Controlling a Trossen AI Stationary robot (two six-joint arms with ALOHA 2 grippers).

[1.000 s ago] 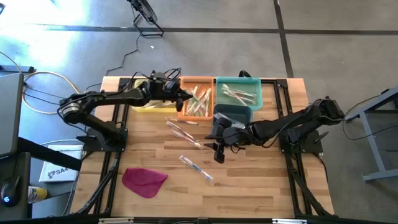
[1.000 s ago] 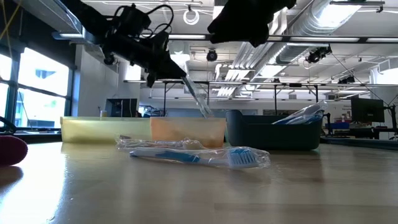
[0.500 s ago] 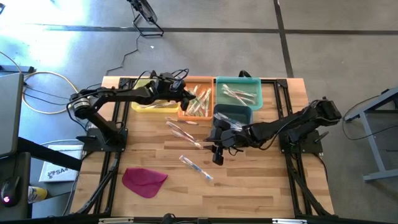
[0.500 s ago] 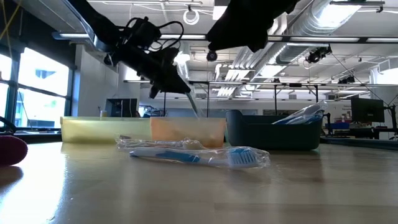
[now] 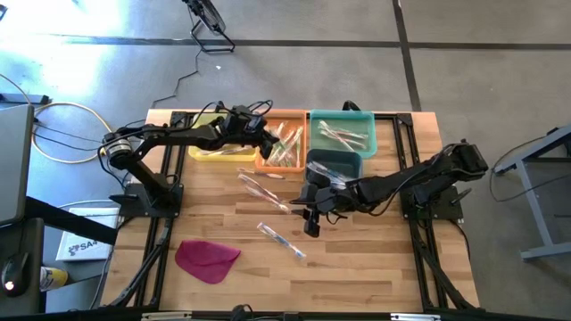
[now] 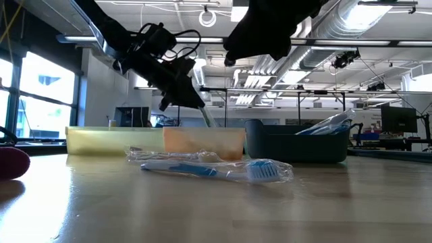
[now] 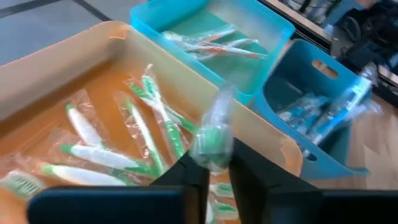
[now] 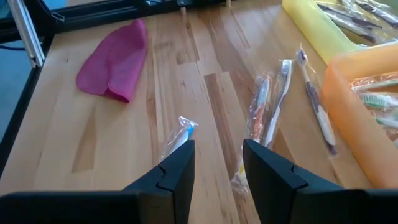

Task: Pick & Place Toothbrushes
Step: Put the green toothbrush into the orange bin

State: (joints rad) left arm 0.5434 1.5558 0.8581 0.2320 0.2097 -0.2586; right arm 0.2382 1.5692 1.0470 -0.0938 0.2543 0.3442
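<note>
The wooden table (image 5: 357, 259) stands on a grey concrete floor (image 5: 482, 62) crossed by dark seams. Cables (image 5: 53, 120) trail over the floor to the left. A grey desk (image 5: 544, 160) pokes in from the right. Across the room, silver ceiling ducts (image 6: 378, 27) run beneath long strip lights, a tall window (image 6: 37, 94) glows at left, and a dark monitor (image 6: 398, 120) sits far right.

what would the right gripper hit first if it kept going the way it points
Probably the blue-handled toothbrush lying on the table just ahead of the open right gripper, roughly in line with it. The orange-handled toothbrush lies slightly to one side. Depth is unclear, so the gripper might meet the bare table first.
</note>
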